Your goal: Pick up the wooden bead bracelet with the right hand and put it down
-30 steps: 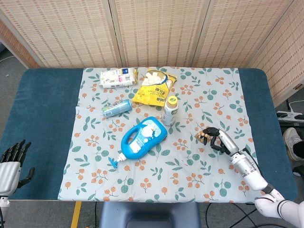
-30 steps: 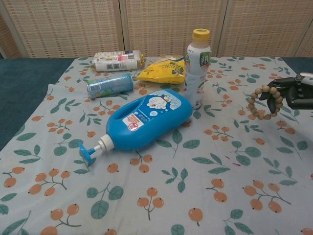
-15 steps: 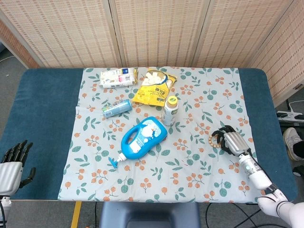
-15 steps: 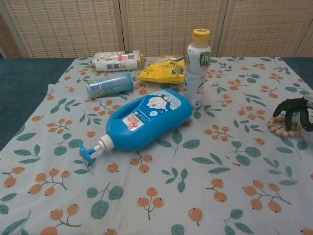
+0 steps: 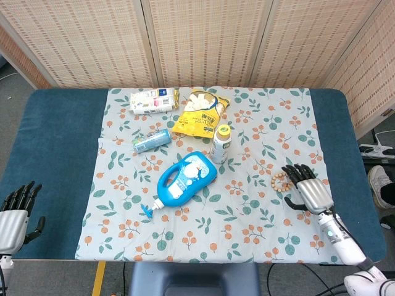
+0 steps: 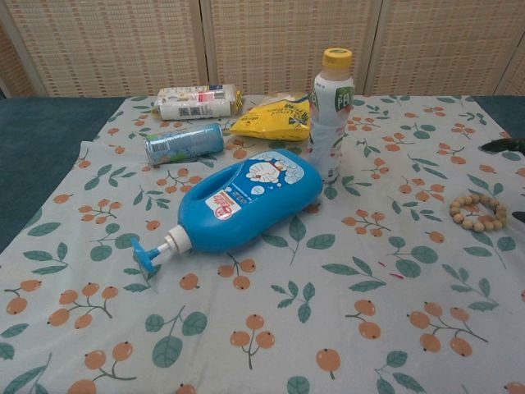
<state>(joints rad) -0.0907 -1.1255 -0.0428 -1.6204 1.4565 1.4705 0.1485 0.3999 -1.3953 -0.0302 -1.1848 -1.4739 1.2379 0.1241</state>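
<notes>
Now the bracelet (image 5: 281, 182) is lying flat on the desk (image 5: 55, 135), a closed ring with no long axis, just left of the right robot hand (image 5: 310, 192), whose fingers are spreading wide and holding nothing. The left robot hand (image 5: 15, 213) is sitting well apart, also spread and holding nothing. One bracelet, two robot hands.

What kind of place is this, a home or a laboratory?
Probably a staged test room, not a home: a table under a floral cloth, closed in by woven folding screens, with cables on the floor at the right edge.
</notes>
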